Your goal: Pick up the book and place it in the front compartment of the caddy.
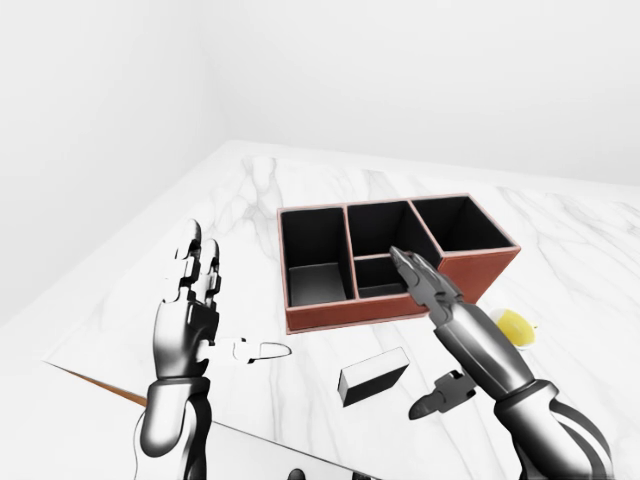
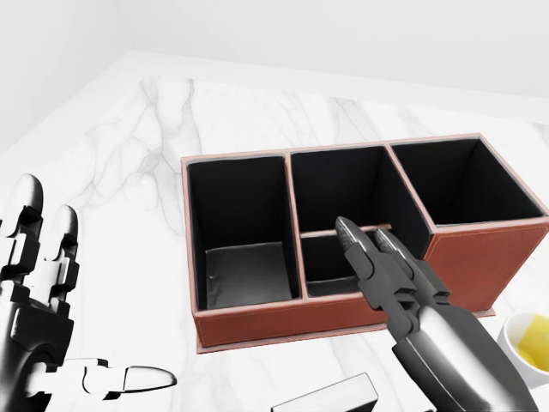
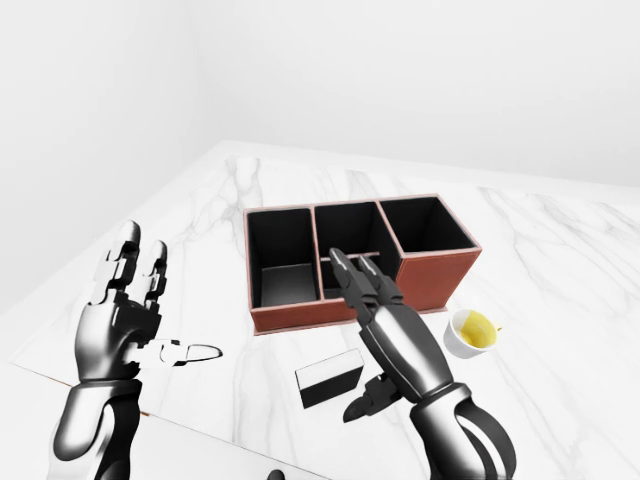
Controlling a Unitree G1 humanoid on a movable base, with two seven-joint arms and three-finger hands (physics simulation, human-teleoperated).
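Note:
The book [image 1: 372, 376], a small dark block with a white top face, lies flat on the marble just below the caddy in the left-eye view. The caddy [image 2: 283, 319] is brown leather with black insides: one long compartment at left, a split middle one, and a tall one at right. My right hand [image 1: 425, 335] hovers open to the right of the book. Its fingers [image 2: 377, 257] stretch over the caddy's near wall by the small middle compartment, and its thumb points down beside the book. My left hand [image 1: 235, 305] is open at the left, fingers up, touching nothing.
A white cup with yellow contents [image 3: 472, 330] stands right of my right hand, near the caddy's right end. The marble table's edge [image 1: 100, 385] runs along the bottom left, close under my left arm.

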